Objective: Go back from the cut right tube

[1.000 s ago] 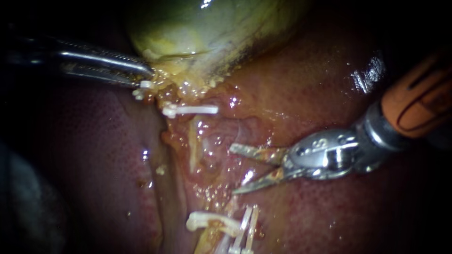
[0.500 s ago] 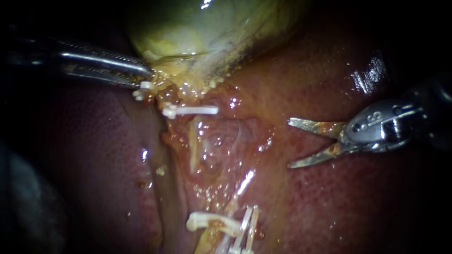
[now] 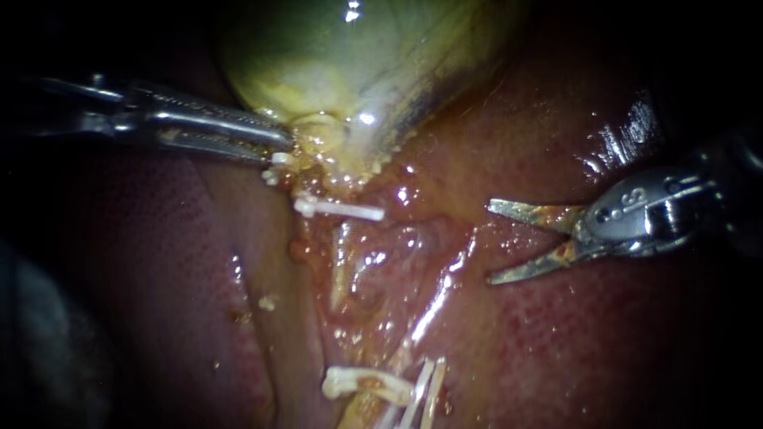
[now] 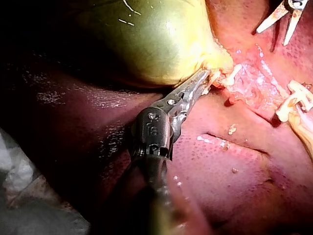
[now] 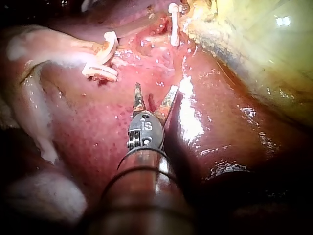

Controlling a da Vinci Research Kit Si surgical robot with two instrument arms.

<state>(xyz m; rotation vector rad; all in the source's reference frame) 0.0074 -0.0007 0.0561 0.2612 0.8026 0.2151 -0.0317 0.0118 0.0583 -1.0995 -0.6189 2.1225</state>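
Note:
My right instrument [image 3: 489, 242] comes in from the right, its two stained blades open and holding nothing, over the liver [image 3: 556, 349] and well right of the clipped tube. In its wrist view the right instrument [image 5: 155, 93] shows the same open gap. A white clip [image 3: 338, 209] crosses the pale tube stump [image 3: 340, 266] below the gallbladder [image 3: 358, 56]. More white clips [image 3: 367, 383] sit on the lower stump. My left instrument [image 3: 280, 143] is shut on the gallbladder's yellow neck. In its wrist view the left instrument [image 4: 208, 78] pinches that neck.
Small white clips [image 3: 274, 171] lie just under the left jaws. A wet, glistening strand [image 3: 441, 298] runs across the raw bed between the stumps. White gauze [image 4: 19, 171] lies beside the left shaft, and pale tissue [image 5: 34, 49] beyond the clips.
My right instrument has drawn back to the right, away from the tube, blades still open, then held still. The left instrument has shifted the gallbladder neck and upper clip slightly rightward.

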